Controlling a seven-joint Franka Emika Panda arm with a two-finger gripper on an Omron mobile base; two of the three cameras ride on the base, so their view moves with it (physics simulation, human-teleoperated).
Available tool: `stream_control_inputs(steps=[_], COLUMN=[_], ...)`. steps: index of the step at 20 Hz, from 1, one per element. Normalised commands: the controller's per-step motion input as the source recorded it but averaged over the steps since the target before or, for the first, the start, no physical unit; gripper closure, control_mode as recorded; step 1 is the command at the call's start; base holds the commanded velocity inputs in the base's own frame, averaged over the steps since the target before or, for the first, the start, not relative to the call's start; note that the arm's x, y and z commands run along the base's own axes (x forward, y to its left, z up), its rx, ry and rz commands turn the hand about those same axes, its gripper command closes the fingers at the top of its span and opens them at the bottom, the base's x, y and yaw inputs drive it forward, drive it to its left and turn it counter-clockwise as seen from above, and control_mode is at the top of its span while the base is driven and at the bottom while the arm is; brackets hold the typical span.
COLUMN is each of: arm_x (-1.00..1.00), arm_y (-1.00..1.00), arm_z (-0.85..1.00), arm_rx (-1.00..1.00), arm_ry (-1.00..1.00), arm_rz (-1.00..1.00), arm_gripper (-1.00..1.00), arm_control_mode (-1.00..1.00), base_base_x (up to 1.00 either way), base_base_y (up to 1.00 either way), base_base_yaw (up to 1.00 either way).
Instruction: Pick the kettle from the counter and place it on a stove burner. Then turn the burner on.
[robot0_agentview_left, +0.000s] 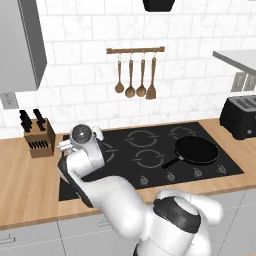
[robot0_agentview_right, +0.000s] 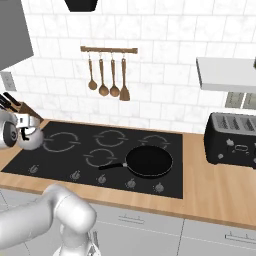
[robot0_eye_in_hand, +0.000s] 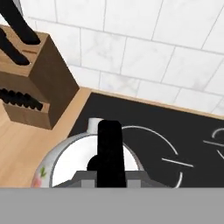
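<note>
Gripper (robot0_eye_in_hand: 110, 183) clamped on the black handle of the kettle (robot0_eye_in_hand: 72, 164). The kettle hangs over the cooktop's left edge; the large burner ring (robot0_eye_in_hand: 153, 151) lies just to its right, toward the frying pan (robot0_agentview_left: 196, 150).

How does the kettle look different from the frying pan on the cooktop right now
The kettle is round, squat and silvery-white, while the frying pan is flat, shallow and black. The kettle has a black arched handle over its top; the frying pan has a straight handle sticking out sideways. The kettle sits at the cooktop's left end with the gripper shut on its handle; the frying pan lies untouched toward the right. Both are over the black glass.
</note>
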Motion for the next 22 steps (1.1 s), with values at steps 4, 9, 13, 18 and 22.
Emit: stream_control_inputs(steps=[4, 9, 13, 18, 22], arm_x=[0.95, 0.58, 0.02, 0.13, 0.06], arm_y=[-0.95, -0.46, 0.00, 0.06, 0.00], arm_z=[0.00, 0.00, -0.01, -0.08, -0.03], arm_rx=[0.14, 0.04, -0.01, -0.06, -0.04], arm_ry=[-0.03, 0.01, 0.07, 0.18, 0.03], arm_rz=[0.00, 0.03, 0.00, 0.00, 0.00], arm_gripper=[1.00, 1.00, 1.00, 1.00, 1.00], arm_control_mode=[-1.00, -1.00, -1.00, -1.00, -1.00], base_base_x=[0.00, 0.00, 0.00, 0.00, 0.00], base_base_y=[0.00, 0.00, 0.00, 0.00, 0.00], base_base_yaw=[0.00, 0.00, 0.00, 0.00, 0.00])
